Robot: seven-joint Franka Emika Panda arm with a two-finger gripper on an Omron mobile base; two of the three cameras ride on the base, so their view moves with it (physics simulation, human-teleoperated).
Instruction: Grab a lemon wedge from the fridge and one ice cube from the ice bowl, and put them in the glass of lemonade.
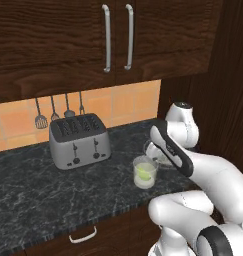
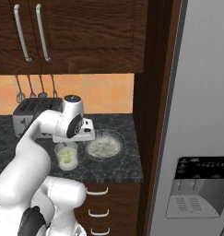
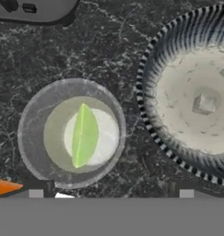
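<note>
I see the small yellow-green lemon wedge [image 3: 84, 134] already inside the short clear glass of lemonade [image 3: 72, 133] on the dark marble counter [image 3: 85, 50]. My gripper [image 3: 111, 196] hovers above, jaws wide and empty. Next I must move right to the wide shallow ice bowl [image 3: 152, 110] and take one whitish ice cube [image 3: 204, 103].

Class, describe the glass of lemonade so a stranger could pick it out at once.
Find the silver toaster on the dark marble counter. To its right, near the counter's front edge, stands the glass of lemonade, beside the ice bowl. Unlike that wide, shallow bowl, it is a short tumbler holding a lemon wedge.
</note>
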